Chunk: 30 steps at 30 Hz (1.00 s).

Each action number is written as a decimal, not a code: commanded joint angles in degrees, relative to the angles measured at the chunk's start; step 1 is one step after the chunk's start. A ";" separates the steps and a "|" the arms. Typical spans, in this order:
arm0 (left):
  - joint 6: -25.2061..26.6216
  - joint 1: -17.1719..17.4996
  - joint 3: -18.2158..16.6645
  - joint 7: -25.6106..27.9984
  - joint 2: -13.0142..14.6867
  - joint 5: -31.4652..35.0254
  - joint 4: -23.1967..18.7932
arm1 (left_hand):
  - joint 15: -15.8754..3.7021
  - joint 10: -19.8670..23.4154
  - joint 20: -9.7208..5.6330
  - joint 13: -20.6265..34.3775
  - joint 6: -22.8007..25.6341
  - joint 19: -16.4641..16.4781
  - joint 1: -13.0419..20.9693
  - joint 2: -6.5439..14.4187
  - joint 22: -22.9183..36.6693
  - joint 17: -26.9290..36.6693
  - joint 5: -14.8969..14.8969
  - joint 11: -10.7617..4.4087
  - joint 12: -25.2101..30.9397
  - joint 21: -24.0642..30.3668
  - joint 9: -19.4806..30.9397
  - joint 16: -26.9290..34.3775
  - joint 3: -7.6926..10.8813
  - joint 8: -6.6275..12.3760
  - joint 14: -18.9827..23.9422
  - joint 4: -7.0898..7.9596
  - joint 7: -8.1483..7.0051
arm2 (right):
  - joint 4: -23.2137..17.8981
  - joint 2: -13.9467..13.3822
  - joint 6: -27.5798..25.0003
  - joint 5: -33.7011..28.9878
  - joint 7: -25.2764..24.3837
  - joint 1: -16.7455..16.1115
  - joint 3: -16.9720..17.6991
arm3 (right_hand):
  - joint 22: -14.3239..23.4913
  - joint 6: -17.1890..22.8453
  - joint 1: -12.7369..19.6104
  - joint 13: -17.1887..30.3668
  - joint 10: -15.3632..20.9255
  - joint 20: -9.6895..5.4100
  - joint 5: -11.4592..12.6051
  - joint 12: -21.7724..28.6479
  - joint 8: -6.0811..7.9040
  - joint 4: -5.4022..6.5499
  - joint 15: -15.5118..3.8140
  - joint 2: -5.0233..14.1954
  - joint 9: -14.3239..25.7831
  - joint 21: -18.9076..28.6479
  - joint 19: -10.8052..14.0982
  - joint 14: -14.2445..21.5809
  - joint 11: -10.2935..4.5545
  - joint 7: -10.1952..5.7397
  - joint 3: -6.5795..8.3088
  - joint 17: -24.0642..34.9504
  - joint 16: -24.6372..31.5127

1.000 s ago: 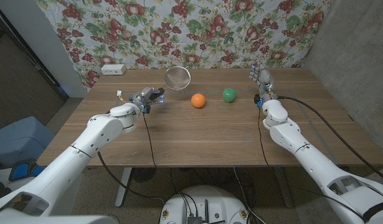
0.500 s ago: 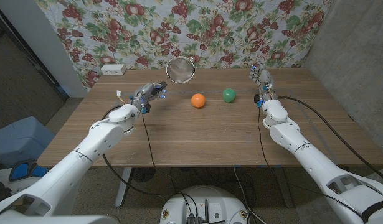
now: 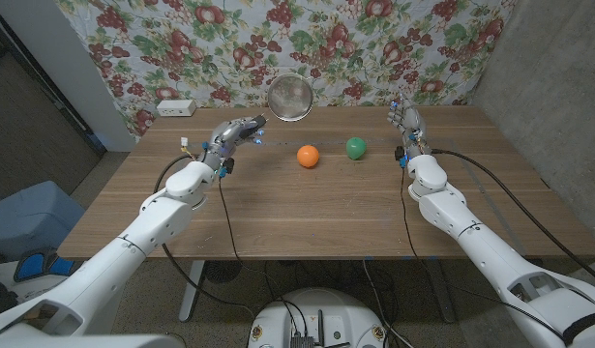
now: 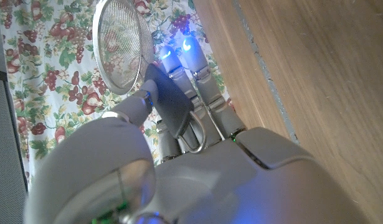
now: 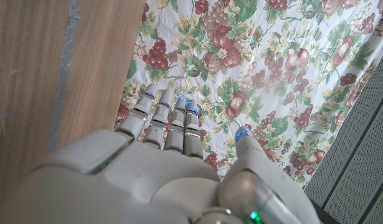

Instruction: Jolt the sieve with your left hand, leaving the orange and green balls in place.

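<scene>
Here we see the sieve [image 3: 289,98] raised over the tabletop's [image 3: 307,213] far edge, its handle running back into our left robot hand [image 3: 234,135], which grips it, while the orange ball [image 3: 308,156] lies nearer that hand and the green ball [image 3: 356,148] nearer our released right robot hand [image 3: 407,129].

From my head view I can tell that the left hand [image 3: 234,134] holds the sieve [image 3: 289,97]; its handle runs into the closed fingers. In the left wrist view the sieve's [image 4: 119,46] handle is visible between the thumb and fingers [image 4: 172,62].
</scene>
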 commanded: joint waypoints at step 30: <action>18.93 2.49 -2.55 17.15 -1.35 -1.64 -9.91 | -1.90 5.44 -3.94 0.12 4.44 1.37 0.55 0.29 0.24 0.60 0.24 -3.42 0.80 -0.06 1.23 1.14 1.58 1.24 0.40 -0.77 2.88 | 0.23 -0.24 0.03 0.50 0.34 -0.07 0.41 | 0.19 0.25 -0.36 0.05 0.10 -0.03 0.14 0.50 -0.17 -0.10 0.14 0.10 0.14 0.42 -0.30 0.13 0.40 0.41 0.75 0.35 -0.30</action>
